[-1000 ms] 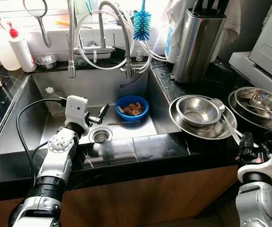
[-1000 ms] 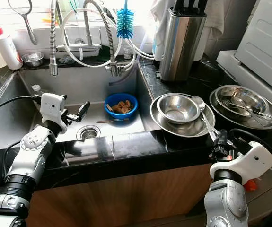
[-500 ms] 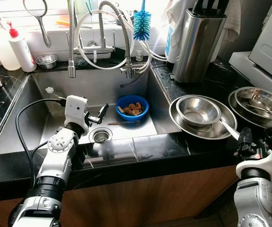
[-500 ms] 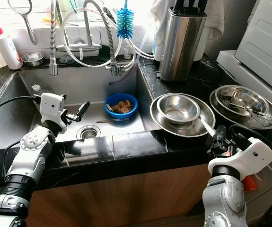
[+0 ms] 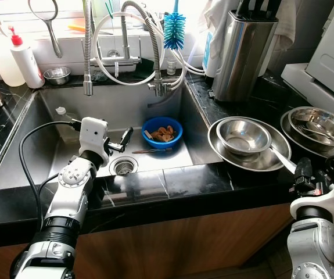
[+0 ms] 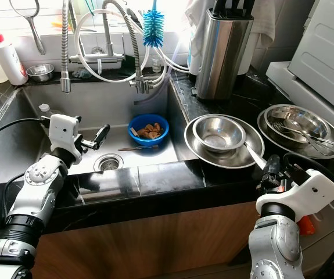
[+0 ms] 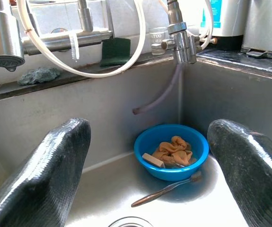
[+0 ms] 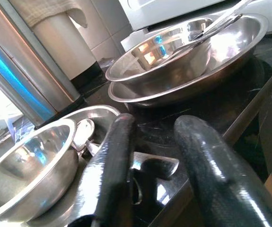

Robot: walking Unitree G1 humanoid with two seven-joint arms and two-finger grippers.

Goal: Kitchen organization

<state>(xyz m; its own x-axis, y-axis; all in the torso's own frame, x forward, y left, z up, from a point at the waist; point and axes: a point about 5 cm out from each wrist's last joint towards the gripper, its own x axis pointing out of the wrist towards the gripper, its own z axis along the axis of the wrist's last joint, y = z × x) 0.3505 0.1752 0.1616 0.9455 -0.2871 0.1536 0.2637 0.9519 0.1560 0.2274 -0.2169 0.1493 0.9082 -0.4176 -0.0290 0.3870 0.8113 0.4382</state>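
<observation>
Before us lies the steel sink (image 5: 50, 157), sunk in the black counter (image 5: 172, 183), with the drain (image 5: 123, 167) near its front edge. At two o'clock from the drain sits the blue bowl (image 5: 162, 132), holding some brownish scraps, and a thin utensil (image 5: 151, 151) lies flat on the sink floor just in front of it. On the counter at three o'clock from the sink we see a wide steel pan (image 5: 254, 158) with a smaller steel bowl (image 5: 245, 135) nested in it and a ladle (image 5: 278, 156) whose handle runs out over the pan's rim toward five o'clock. Farther toward three o'clock stand two more nested steel bowls (image 5: 318, 125) with utensils inside. The tall steel knife block (image 5: 243, 52) rises at twelve o'clock from the pan.

Our left gripper (image 5: 125, 139) hangs over the sink just above the drain, its fingers (image 7: 55, 175) spread wide and holding nothing, aimed at the blue bowl. Our right gripper (image 6: 270, 170) sits at the counter's front edge, at the end of the ladle handle; its fingers (image 8: 114, 161) are narrowly parted and empty, with the handle lying beyond them.
</observation>
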